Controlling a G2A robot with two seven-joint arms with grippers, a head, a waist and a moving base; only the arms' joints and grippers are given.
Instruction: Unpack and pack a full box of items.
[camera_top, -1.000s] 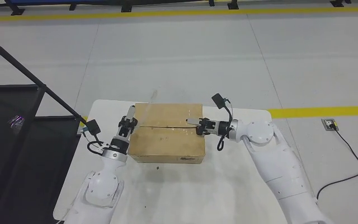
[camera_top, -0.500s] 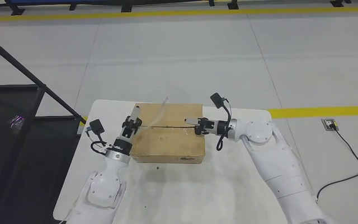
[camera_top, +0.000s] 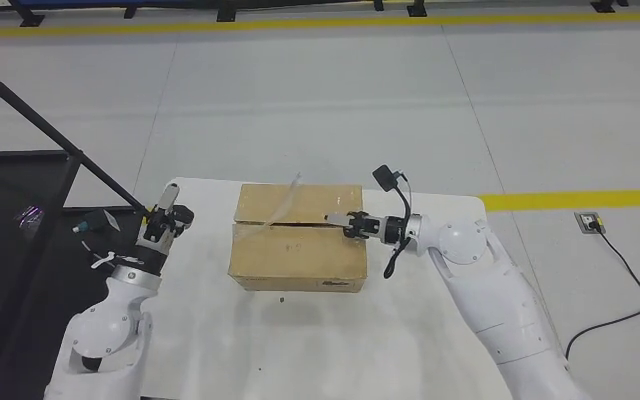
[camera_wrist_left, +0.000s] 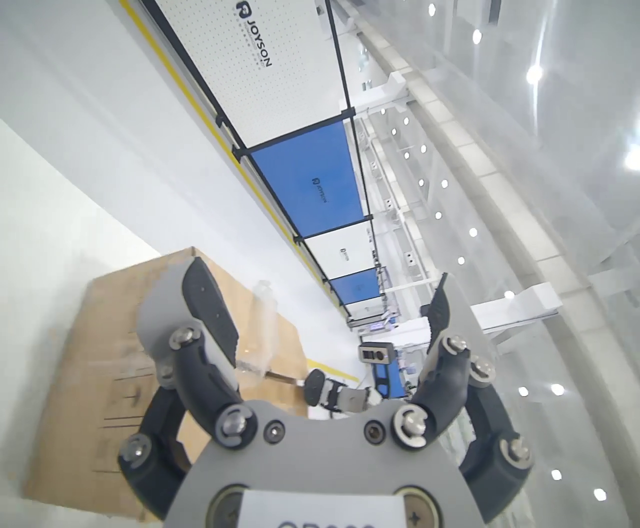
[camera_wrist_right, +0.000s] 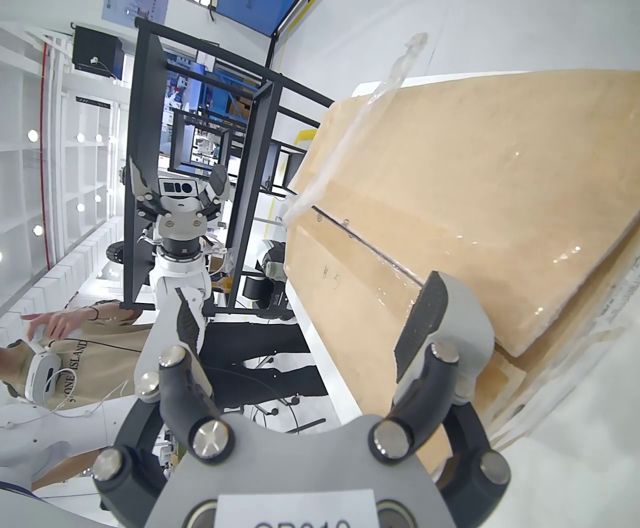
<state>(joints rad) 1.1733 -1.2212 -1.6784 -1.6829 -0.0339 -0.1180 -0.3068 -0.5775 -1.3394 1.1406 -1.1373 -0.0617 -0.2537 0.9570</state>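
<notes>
White table (camera_top: 300, 335), cardboard box (camera_top: 297, 245) part-way unsealed.
Left gripper (camera_top: 172, 205) has swung clear, jaws spread and empty, the box now well off to its side. The clear tape strip (camera_top: 288, 195) it had been at stands curled up loose, beyond the right gripper (camera_top: 338, 217), also released, 1 finger over the box's right edge. Likely the tape is largely freed and the flaps come next. Right wrist view bares the seam (camera_wrist_right: 360, 240) between 2 flaps; from above it is a thin line.

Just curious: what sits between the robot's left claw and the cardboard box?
Nothing: in the top view, the stretch of table between the left claw and the box is bare.
</notes>
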